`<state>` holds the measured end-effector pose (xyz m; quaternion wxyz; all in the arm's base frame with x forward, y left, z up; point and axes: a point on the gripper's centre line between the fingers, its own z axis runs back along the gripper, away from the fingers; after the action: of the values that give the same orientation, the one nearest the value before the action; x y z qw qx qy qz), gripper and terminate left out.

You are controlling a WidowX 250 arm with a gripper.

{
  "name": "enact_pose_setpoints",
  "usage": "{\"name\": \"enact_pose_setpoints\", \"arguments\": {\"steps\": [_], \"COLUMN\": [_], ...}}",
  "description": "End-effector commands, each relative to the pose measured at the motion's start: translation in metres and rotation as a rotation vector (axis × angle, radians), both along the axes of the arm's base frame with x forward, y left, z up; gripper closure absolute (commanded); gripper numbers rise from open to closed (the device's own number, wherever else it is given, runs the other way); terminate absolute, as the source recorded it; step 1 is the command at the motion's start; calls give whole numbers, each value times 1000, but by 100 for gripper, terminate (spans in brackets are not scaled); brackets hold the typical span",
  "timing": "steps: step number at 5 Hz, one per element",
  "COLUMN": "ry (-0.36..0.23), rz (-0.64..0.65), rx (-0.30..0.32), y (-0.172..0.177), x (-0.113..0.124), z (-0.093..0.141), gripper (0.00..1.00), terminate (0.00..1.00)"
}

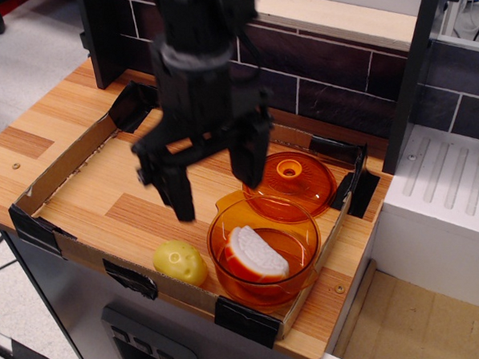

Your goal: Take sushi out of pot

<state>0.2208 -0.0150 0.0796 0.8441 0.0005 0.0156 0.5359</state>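
Sushi (257, 254): one, inside one pot (227, 246); one lid (304, 184); fingers (176, 192) spread, empty.

Pot (263, 255) open-topped; lid (289, 182) behind, yellow toy (179, 262) beside.

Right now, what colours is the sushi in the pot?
The sushi has a white ridged top on an orange-red base, seen through the clear orange pot in observation.image.
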Motion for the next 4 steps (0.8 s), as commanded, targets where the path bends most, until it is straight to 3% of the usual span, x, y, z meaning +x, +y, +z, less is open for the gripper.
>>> {"name": "enact_pose_setpoints", "arguments": {"steps": [1, 4], "ry": [-110, -35], "rz": [68, 136], "rx": [-21, -67], "y": [-15, -25], "x": [11, 24], "z": [-15, -31], "gripper": [0, 0], "terminate": [0, 0]}}
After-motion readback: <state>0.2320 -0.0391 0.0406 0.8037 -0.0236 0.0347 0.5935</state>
